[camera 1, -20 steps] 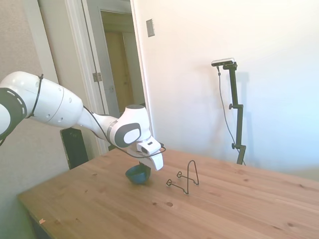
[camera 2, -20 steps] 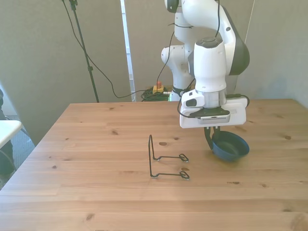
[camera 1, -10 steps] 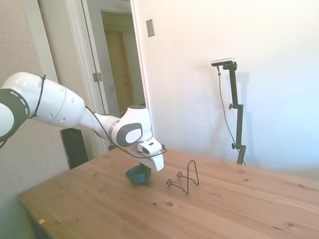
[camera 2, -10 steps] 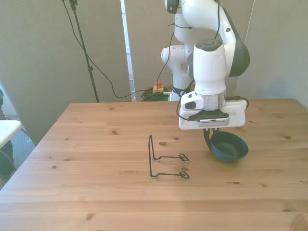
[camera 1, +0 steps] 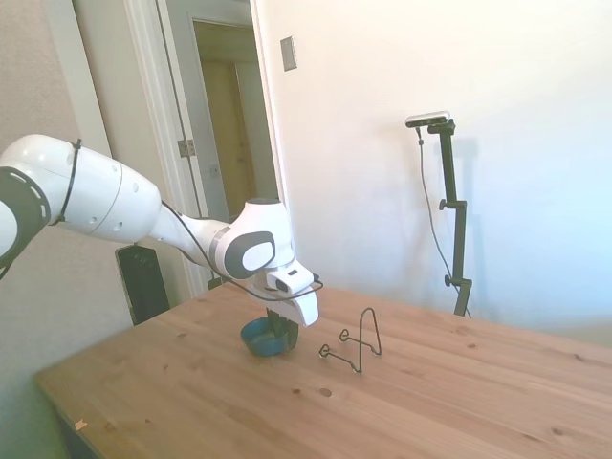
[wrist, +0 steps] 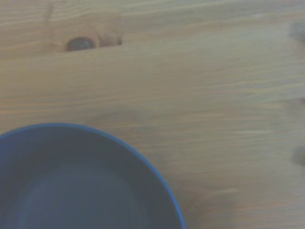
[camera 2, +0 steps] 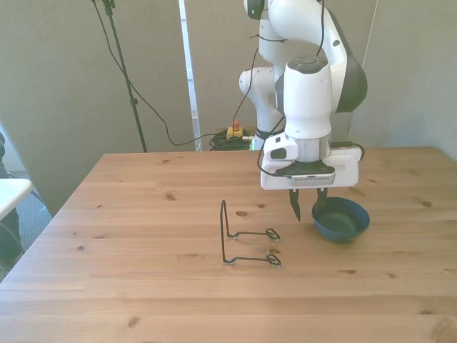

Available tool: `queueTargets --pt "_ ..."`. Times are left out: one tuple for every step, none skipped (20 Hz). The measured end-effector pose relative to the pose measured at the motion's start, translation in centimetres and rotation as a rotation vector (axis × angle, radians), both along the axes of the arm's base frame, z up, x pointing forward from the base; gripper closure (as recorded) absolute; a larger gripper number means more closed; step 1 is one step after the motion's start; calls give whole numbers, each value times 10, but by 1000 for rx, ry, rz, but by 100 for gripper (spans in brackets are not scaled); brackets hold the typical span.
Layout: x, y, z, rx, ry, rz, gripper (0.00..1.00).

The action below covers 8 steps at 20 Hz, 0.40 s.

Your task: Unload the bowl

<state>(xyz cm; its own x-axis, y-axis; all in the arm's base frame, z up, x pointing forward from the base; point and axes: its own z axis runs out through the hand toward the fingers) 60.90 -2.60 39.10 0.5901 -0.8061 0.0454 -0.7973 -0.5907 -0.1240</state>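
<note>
Bowl (camera 2: 341, 219) sits upright on the wooden surface (camera 2: 143, 286), rim up, nothing visible inside. Landmark: wire stand (camera 2: 243, 236), near the middle of the surface. Bowl is on the front view's right of the stand, near it but apart. In the side view the bowl (camera 1: 260, 337) shows half hidden behind the arm's wrist, with the stand (camera 1: 356, 342) beside it, not touching.

Pincer (camera 2: 307, 204) hangs just over the bowl's edge on the stand side, pointing straight down. Fingers are apart: one dark finger (camera 2: 295, 206) is outside the bowl, between bowl and stand, tip clear of the surface; the other is at the bowl's rim. Nothing is clamped between them. Whether that second finger touches the rim: cannot tell.

Wrist view: blurred, shows part of the bowl (wrist: 81, 186), blue rim and darker inside, resting on bare wood with a dark knot (wrist: 80, 44) in the grain nearby.
</note>
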Motion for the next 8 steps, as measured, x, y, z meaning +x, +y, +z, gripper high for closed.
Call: queueTargets --pt "-4 -3 9 -20 -11 -5 0" --pt "-9 -4 19 -34 -23 -6 0" --pt "-15 -4 28 -44 -35 -9 0" --pt "-20 -3 37 -48 -46 -12 0" --pt "-26 -3 44 -52 -55 -13 0" --pt "-32 -2 52 -55 -63 -16 0" --pt "-37 -2 59 -56 -70 -18 0" --pt "-42 -1 66 -55 -77 -18 0"
